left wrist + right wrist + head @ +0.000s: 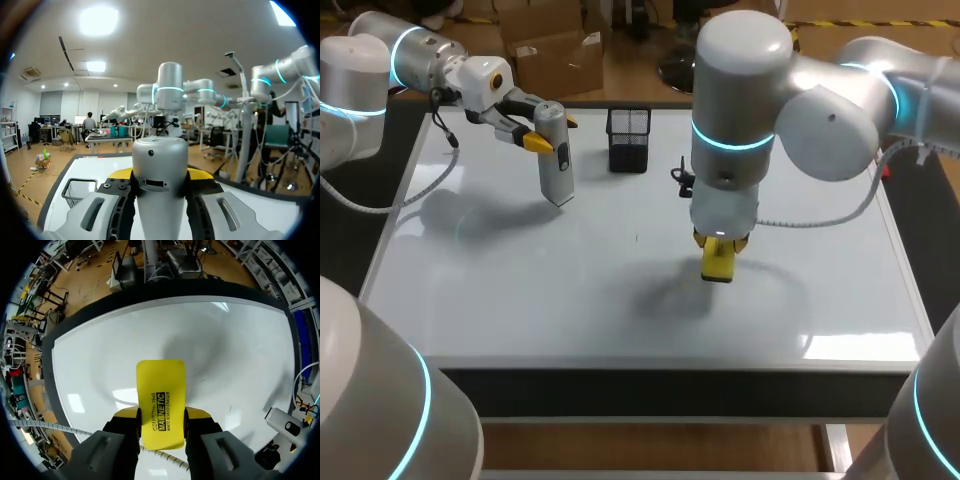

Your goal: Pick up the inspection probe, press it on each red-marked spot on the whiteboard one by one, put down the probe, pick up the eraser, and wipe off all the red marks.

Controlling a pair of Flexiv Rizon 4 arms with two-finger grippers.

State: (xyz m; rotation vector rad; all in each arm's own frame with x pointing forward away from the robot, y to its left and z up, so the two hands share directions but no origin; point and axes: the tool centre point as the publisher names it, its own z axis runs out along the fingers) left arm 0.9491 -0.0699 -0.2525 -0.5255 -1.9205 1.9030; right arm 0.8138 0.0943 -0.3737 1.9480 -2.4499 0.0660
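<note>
**A:** Item one, eraser (160, 390). Location and hold?

**B:** It is a yellow slab in the right end effector (720, 248). The fingers are closed a narrow way onto its two long edges, near one end. The free end points down at the whiteboard (570, 310), about the middle. I cannot tell whether it touches the board.

**A:** Handling?

**B:** By judgement it has a stiff plastic shell and is light, with smooth sides that may slip. Gripped this far toward one end, it could twist under wiping pressure. A hold nearer the middle of the long edges would be steadier.

**A:** Item two, inspection probe (555, 160)?

**B:** It is a grey, rounded, hard casing, probably heavier than the eraser. The left end effector (542, 135) is clamped on its upper part from two sides. The probe hangs tip-down above the far left of the whiteboard, clear of the surface and near a black mesh holder (628, 140). The body looks slick, so the best grip is on the broad upper section.

**A:** Red marks?

**B:** None discernible.
</note>
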